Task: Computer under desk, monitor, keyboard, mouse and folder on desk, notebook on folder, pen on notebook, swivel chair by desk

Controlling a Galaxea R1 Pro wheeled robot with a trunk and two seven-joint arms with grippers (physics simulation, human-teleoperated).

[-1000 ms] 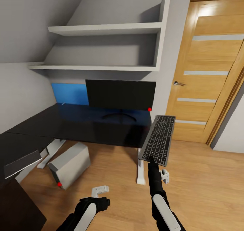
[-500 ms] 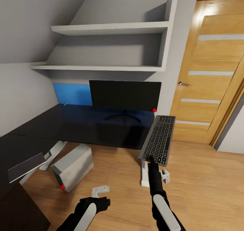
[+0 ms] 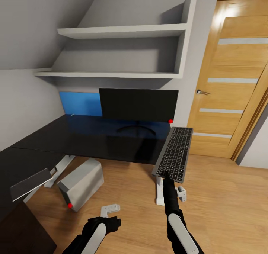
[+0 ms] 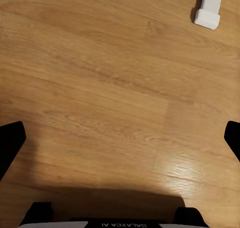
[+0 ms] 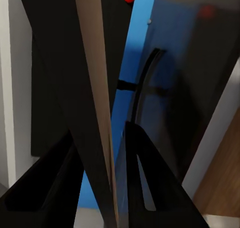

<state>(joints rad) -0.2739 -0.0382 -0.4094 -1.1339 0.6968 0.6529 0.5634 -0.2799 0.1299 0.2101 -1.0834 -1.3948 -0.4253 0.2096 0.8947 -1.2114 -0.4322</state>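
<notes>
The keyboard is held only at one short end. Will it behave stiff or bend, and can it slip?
The keyboard looks stiff: it juts out straight from the right gripper without sagging. Gripped at one short end only, it could pivot or slip if swung. In the right wrist view the jaws pinch its thin edge, so the hold seems narrow.

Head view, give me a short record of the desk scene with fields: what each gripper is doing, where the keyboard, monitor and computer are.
right gripper: shut on the keyboard, gripping its near edge
keyboard: held in the air at the desk's right end, not yet on the desk
left gripper: open, holding nothing, over the wooden floor
monitor: upright at the back of the desk
computer: grey box on the floor, partly under the desk's front edge
door: wooden, closed, right of the desk
</notes>
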